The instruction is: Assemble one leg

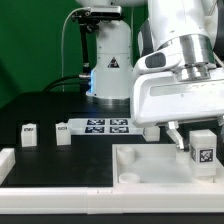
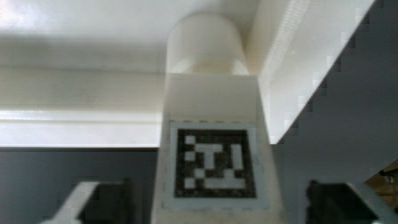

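Observation:
A white leg (image 1: 203, 150) with a square tag stands at the exterior view's right, on the right end of the large white tray-like piece (image 1: 140, 165). My gripper (image 1: 198, 143) hangs over it with one dark finger (image 1: 174, 136) showing beside it. In the wrist view the leg (image 2: 217, 120) fills the middle, tag facing the camera, its rounded end against the white piece (image 2: 89, 100). The two fingers (image 2: 103, 203) stand wide on either side of the leg, with a gap on each side. The gripper (image 2: 217, 205) is open.
Two more legs (image 1: 29, 134) (image 1: 63, 131) stand on the dark table at the exterior view's left, and another (image 1: 150, 128) sits under the arm. The marker board (image 1: 105, 125) lies at the back middle. A white block (image 1: 6, 160) sits at the left edge.

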